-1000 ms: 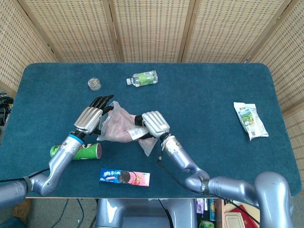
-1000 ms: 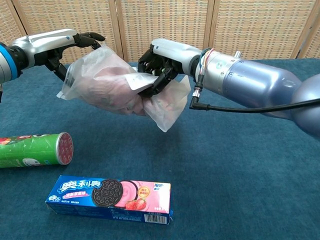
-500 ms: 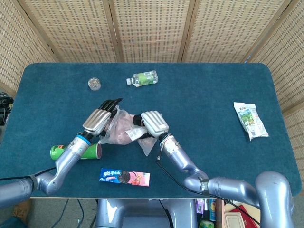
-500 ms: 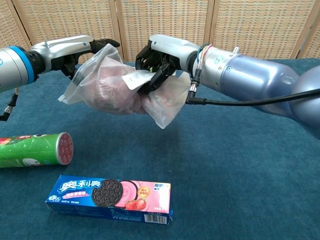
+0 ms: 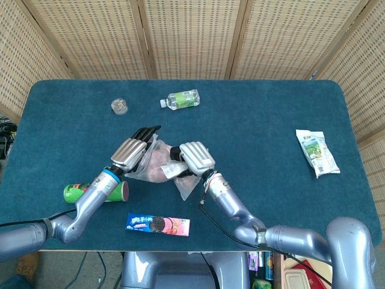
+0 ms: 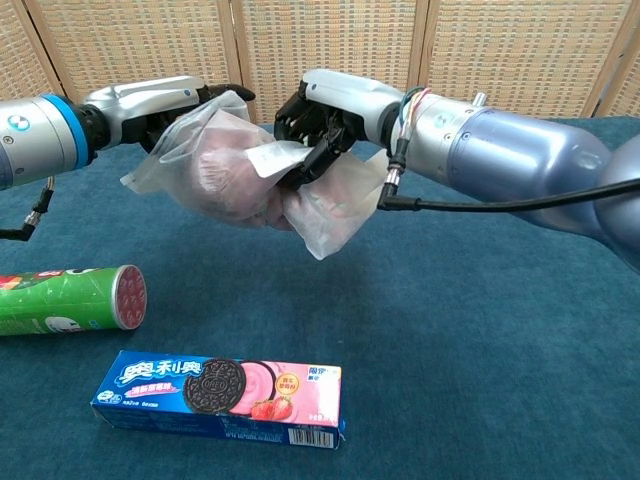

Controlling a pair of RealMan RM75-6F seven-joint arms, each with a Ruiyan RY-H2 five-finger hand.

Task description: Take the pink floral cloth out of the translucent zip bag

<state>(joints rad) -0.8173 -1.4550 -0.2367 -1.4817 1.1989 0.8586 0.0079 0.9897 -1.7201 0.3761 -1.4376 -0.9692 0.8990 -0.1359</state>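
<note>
1. the left hand (image 5: 133, 152) sits further in toward the right hand (image 5: 196, 158) than a second ago, its dark fingertips (image 6: 236, 94) now over the top edge of the translucent zip bag (image 6: 190, 150).
2. the left forearm reaches further across the table (image 5: 258, 126), and more of its blue band shows in the chest view.
3. the bag is bunched tighter between the two hands, the pink floral cloth (image 6: 235, 175) pressed closer to the right hand's fingers.
</note>
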